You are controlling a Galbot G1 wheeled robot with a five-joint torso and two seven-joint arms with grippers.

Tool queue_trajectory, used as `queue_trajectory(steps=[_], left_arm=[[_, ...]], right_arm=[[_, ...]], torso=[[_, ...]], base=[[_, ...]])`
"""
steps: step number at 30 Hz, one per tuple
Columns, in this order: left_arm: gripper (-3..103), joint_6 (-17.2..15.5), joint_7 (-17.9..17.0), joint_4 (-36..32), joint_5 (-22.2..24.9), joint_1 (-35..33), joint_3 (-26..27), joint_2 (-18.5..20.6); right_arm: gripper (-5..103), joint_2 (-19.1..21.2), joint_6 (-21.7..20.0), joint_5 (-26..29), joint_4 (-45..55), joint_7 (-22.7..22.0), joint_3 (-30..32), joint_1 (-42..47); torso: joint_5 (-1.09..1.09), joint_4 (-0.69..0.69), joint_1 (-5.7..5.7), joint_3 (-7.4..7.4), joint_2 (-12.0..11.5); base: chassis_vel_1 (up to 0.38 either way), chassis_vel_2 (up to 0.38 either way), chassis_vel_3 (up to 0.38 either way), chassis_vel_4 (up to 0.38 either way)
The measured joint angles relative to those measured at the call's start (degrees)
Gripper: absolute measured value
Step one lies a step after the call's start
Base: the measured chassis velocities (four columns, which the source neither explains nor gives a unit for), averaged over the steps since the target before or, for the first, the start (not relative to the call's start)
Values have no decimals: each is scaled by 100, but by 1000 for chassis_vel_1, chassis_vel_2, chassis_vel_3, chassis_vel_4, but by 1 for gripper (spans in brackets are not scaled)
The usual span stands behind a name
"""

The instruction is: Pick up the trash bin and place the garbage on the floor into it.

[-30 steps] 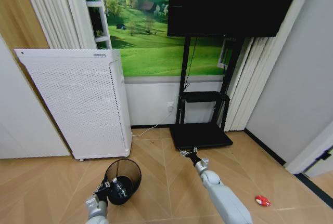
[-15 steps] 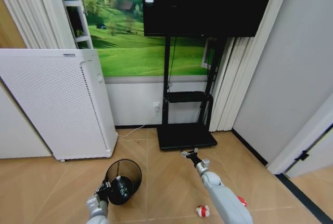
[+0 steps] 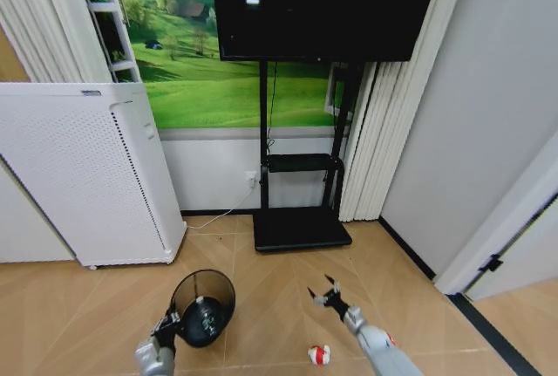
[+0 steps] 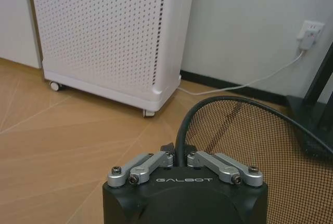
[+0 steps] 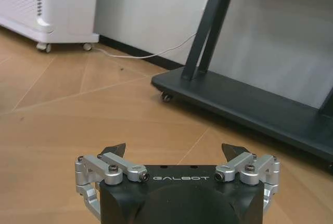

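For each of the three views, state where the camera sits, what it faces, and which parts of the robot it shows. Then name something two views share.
Head view: high on the robot, looking down at the floor; left gripper holding the trash bin, right gripper open.
Left wrist view: behind the left gripper, clamped on the bin rim, facing the white appliance.
Right wrist view: behind the right gripper, facing the TV stand base.
Shared: the appliance appears in all three.

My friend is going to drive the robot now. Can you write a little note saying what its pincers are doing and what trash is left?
Left pincer: shut on the rim of the trash bin, held off the floor at the robot's left.
Right pincer: open, holding nothing, out in front above the floor.
Garbage: one red-and-white wrapper lies on the floor just left of the right arm; something red peeks out beside that arm, too hidden to name.
Done: bin picked up.
Left: put the wrapper in the bin.
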State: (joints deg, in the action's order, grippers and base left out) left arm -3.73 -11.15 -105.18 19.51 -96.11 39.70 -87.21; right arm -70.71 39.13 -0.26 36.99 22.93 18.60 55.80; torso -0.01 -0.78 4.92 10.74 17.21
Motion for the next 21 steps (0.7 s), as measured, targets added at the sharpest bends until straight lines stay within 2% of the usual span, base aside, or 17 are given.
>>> queue_trajectory(steps=[2,5,8,10,14,21], left_arm=[[5,76,37,59,1,-79,19,-1],[5,388,158,330,4,-284,67,-29],[5,469,204,412,-2,-334,56,-57],[5,577,252,532,-23,-348,48,-112],[5,582,279,567,-9,-329,26,-129],[5,579,284,567,10,-262,13,-126]], right_arm=[[100,-42,105,-87,-172,-9,29,-12],[100,-107,148,-125,-470,-33,79,-20],[100,-154,146,-216,-602,-21,115,-30],[100,-243,323,-461,-785,83,172,-7],[100,-212,367,-566,-670,134,188,184],[100,88,383,-541,-433,228,226,493]], torso=[[1,2,0,0,0],[0,2,0,0,0],[-3,0,0,1,0],[3,0,0,1,0],[2,-1,0,1,0],[1,-1,0,1,0]], base=[[0,0,0,0],[-4,-14,18,10],[-4,-14,18,10],[0,0,0,0],[0,0,0,0],[0,0,0,0]])
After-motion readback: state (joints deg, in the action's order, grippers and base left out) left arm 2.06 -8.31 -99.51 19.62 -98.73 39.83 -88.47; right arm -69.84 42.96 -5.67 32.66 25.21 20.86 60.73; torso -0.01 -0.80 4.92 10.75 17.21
